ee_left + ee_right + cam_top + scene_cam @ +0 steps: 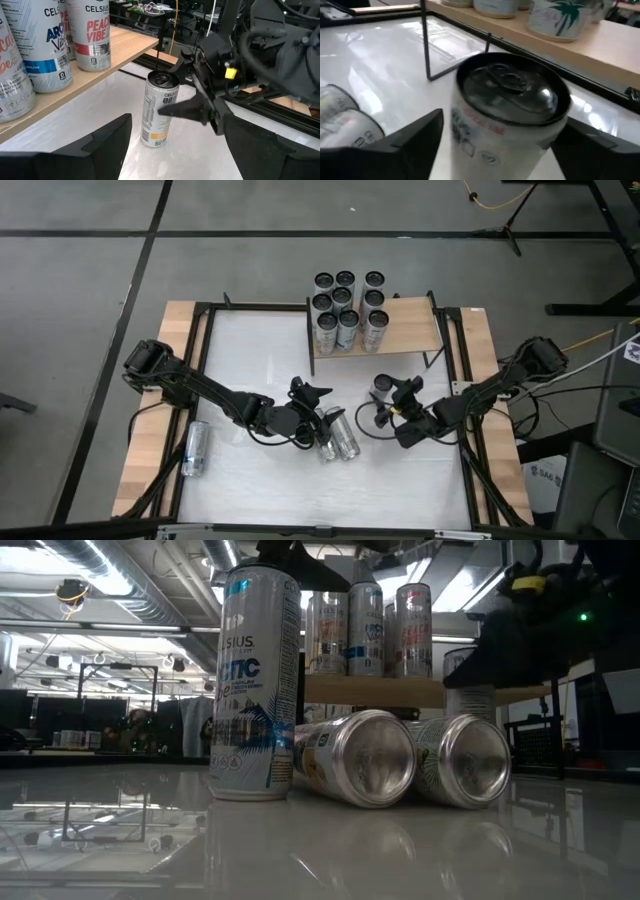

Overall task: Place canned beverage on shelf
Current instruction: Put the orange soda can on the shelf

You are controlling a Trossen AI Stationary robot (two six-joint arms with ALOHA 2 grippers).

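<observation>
High view alone shows a stray can (195, 448) lying far left.

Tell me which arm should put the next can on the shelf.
The right. Its right gripper is open around the upright can just in front of the shelf. The left gripper holds nothing, open above two lying cans.

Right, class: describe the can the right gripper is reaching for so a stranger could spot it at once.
Find the wooden shelf at the table's far side. In front of its right half, one can stands upright on the white table, between the right gripper's open fingers. The two cans nearby lie on their sides.
</observation>
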